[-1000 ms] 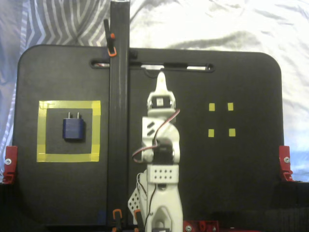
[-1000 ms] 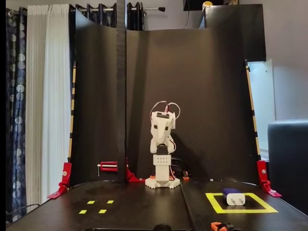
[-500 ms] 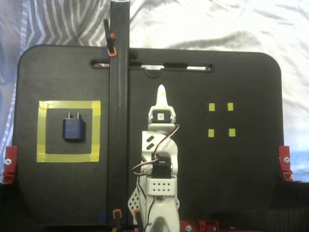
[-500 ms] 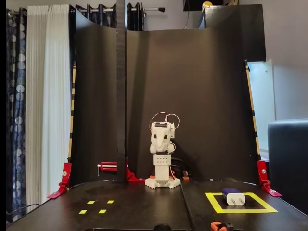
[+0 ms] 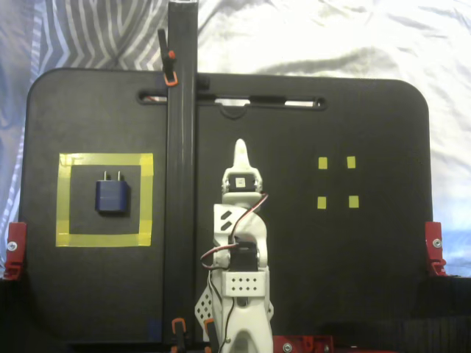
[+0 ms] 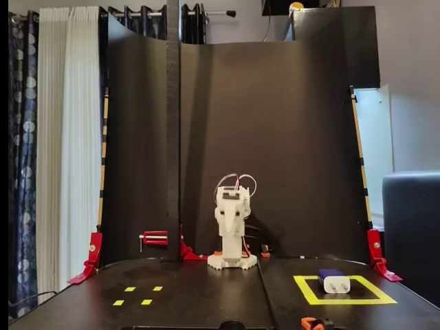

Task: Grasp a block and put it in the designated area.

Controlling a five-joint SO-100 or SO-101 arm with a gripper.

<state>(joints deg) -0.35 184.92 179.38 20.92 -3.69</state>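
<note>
The dark blue block [image 5: 112,195] with two short pale prongs lies flat inside the designated area [image 5: 104,159], a large yellow tape square on the black board. In the other fixed view the block [image 6: 333,280] lies in the yellow square [image 6: 346,300] at the right front. The white arm is folded at the board's middle, far from the block. Its gripper [image 5: 241,149] points to the board's far edge with its fingers together and nothing in it. In the front fixed view the gripper [image 6: 229,227] hangs low on the folded arm.
Four tiny yellow squares [image 5: 336,182] mark the board's right part in the top-down fixed view, and they show at the left front [image 6: 138,295] in the other fixed view. A black vertical post [image 5: 180,169] with orange clamps crosses between arm and yellow square. Red clamps [image 5: 434,246] hold the board's sides.
</note>
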